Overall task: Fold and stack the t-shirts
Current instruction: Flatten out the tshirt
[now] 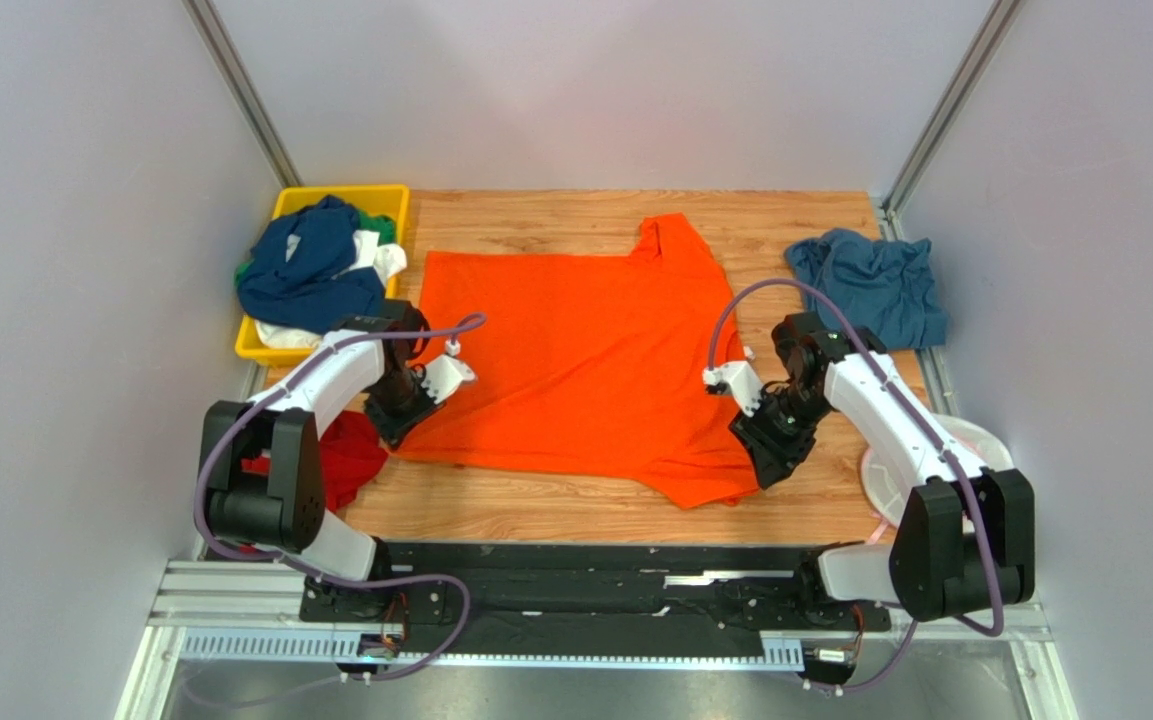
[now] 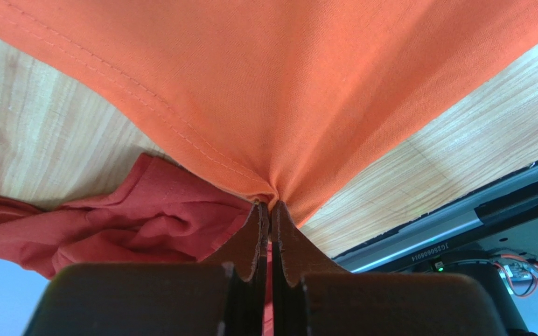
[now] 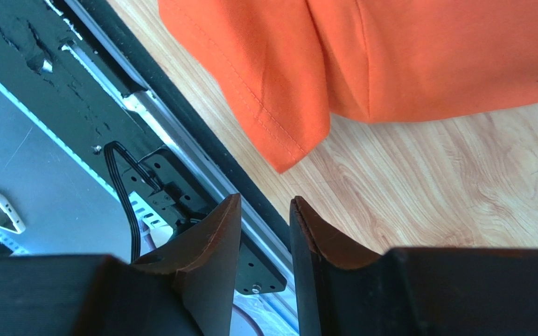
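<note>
Closest to the lens, the left gripper (image 2: 270, 210) is clamped on the near-left hem corner of the orange t-shirt (image 1: 582, 360). The cloth bunches into a puckered point between its closed jaws. Just beside that pinch, a red t-shirt (image 2: 145, 217) lies crumpled at the near-left edge of the table (image 1: 778, 225). Further back, a yellow tray (image 1: 390, 197) holds a heap with a navy t-shirt (image 1: 312, 263) on top. The orange one is spread mostly flat across the middle of the table, with a fold showing at its near-right corner. The right gripper (image 3: 264, 210) hovers just short of that corner, jaws a little apart with nothing between them. A steel-blue t-shirt (image 1: 875, 285) sits rumpled at the far right. I judge the fabric light, limp and quick to drag and wrinkle. The stitched hem corners look the firmest places to pinch, both at once so the edge stays taut.
</note>
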Action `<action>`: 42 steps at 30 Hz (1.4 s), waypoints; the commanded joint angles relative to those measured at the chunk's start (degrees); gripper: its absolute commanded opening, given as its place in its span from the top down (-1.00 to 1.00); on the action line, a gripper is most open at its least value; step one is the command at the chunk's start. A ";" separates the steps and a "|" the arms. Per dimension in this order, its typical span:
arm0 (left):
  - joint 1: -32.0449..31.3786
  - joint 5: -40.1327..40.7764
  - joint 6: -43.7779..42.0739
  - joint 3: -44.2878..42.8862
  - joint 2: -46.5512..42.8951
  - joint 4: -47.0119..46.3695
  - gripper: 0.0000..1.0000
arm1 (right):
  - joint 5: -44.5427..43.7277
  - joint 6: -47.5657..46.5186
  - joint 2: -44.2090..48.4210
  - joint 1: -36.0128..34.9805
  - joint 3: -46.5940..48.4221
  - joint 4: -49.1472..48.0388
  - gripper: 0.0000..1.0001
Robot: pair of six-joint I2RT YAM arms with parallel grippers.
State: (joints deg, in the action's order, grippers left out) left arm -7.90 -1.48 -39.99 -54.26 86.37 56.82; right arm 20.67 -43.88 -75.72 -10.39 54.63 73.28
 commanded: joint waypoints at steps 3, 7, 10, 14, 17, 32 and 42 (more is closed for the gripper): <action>-0.27 0.51 -1.41 -1.02 0.56 2.16 1.00 | 0.43 -1.21 1.19 -0.77 2.14 1.17 0.26; -0.27 -1.42 -1.58 -1.64 -1.98 1.28 0.79 | -2.90 2.21 2.16 -0.68 4.25 -3.65 0.24; -0.27 -4.67 -1.67 -2.43 -5.14 0.23 0.53 | -6.86 5.37 2.60 -0.68 5.66 -9.45 0.21; -0.27 -9.51 -0.01 -4.97 -9.28 -3.19 0.11 | -12.12 10.73 1.99 -0.68 8.03 -19.63 0.03; -0.27 -11.88 2.71 -7.69 -10.78 -7.50 -0.32 | -15.64 13.02 -0.64 -0.68 10.14 -27.18 -0.04; -0.27 -8.99 14.32 -25.62 9.25 -29.56 -0.93 | -26.28 21.03 -42.45 -0.59 41.68 -52.43 -0.23; -0.27 -3.98 15.29 -23.61 15.76 -39.85 -0.93 | -24.18 19.97 -60.76 -0.15 62.95 -59.57 -0.22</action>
State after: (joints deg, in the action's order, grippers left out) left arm -7.90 -7.18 -26.00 -78.13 101.67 23.42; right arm -4.34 -24.62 -133.25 -10.81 110.83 20.25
